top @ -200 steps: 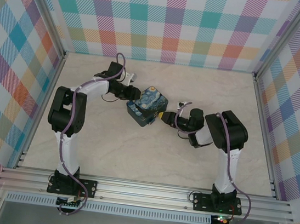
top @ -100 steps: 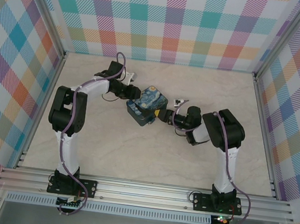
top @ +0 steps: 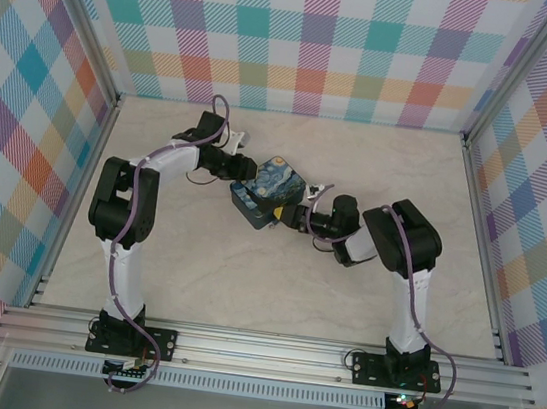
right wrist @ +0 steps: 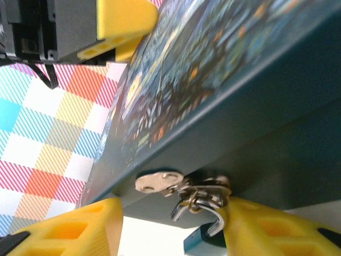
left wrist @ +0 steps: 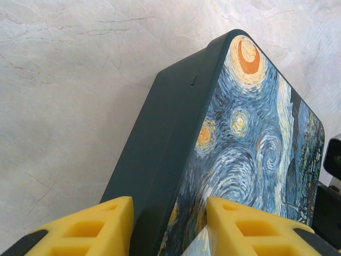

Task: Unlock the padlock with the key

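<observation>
Tin (left wrist: 176, 138): tilted, mid-desk (left wrist: 69, 80) toward the far edge; wall pinched in jaws of left gripper (left wrist: 168, 210), probably to steady it. Padlock (right wrist: 205, 238): hung from tin's hasp (right wrist: 160, 182), between wide-spread jaws of right gripper (right wrist: 175, 213), apparently lined up for unlocking.

Right wrist view: padlock (right wrist: 201, 244) was cut off by bottom edge, only sliver of blue body seen, keyway hidden. Shackle and hasp on tin (right wrist: 240, 106) were clear. Right gripper (right wrist: 173, 229) fingers were cropped at bottom edge.
Top view: padlock was too small to pick out, probably tucked between tin and right gripper.
Left wrist view: tin's lower end was cut off past left gripper (left wrist: 170, 224) fingers.
</observation>
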`<state>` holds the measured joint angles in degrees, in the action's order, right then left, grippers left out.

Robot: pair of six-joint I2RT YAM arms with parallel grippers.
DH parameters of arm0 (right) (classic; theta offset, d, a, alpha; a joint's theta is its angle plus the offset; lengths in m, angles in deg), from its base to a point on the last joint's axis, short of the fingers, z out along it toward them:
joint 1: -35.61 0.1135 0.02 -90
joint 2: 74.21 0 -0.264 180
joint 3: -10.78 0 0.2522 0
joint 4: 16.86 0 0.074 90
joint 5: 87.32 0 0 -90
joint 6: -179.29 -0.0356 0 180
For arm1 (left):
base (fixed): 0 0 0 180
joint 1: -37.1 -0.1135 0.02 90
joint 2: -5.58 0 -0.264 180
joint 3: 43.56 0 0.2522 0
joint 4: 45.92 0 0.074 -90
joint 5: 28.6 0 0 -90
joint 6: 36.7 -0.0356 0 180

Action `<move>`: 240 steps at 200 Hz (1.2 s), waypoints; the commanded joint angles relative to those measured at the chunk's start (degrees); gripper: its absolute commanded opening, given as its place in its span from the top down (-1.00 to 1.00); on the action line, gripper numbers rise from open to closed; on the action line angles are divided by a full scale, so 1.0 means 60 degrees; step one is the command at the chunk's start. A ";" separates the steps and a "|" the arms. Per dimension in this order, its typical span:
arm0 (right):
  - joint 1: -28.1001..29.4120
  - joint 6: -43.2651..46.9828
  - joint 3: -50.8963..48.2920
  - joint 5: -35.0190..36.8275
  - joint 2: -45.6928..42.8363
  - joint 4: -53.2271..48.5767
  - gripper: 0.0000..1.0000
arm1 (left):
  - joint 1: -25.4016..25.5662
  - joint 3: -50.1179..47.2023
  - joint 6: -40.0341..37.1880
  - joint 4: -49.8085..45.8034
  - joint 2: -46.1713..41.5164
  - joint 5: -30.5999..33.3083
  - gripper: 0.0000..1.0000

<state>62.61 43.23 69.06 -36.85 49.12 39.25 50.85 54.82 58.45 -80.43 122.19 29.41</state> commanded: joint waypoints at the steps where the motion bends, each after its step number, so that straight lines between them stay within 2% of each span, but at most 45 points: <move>1: 0.0157 0.0013 -0.0022 -0.0417 0.0072 -0.0184 0.06 | 0.0080 -0.0455 0.0080 -0.0716 0.0486 0.0676 0.21; 61: 0.0108 -0.0042 -0.0400 -0.0111 -0.0021 0.0203 0.26 | 0.0088 -0.0432 0.0065 -0.0756 0.0493 0.0672 0.21; 96: -0.0007 -0.0129 -0.0588 0.0025 -0.0051 0.0436 0.44 | 0.0080 -0.0421 0.0066 -0.0780 0.0482 0.0687 0.21; 127: -0.0076 -0.0178 -0.0708 0.0084 -0.0047 0.0565 0.67 | 0.0081 -0.0362 0.0074 -0.0823 0.0484 0.0688 0.21; 158: -0.0171 -0.0225 -0.0855 0.0246 -0.0048 0.0589 0.79 | 0.0080 -0.0370 0.0051 -0.0833 0.0462 0.0711 0.21; 240: -0.0527 -0.0892 -0.1129 0.0687 0.0011 0.1390 0.90 | 0.0237 -0.1031 -0.0132 -0.0718 0.0049 0.1098 0.22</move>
<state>60.62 39.95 63.75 -34.21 49.07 46.37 51.10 53.09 58.40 -78.51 121.36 29.56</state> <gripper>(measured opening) 0.063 0.393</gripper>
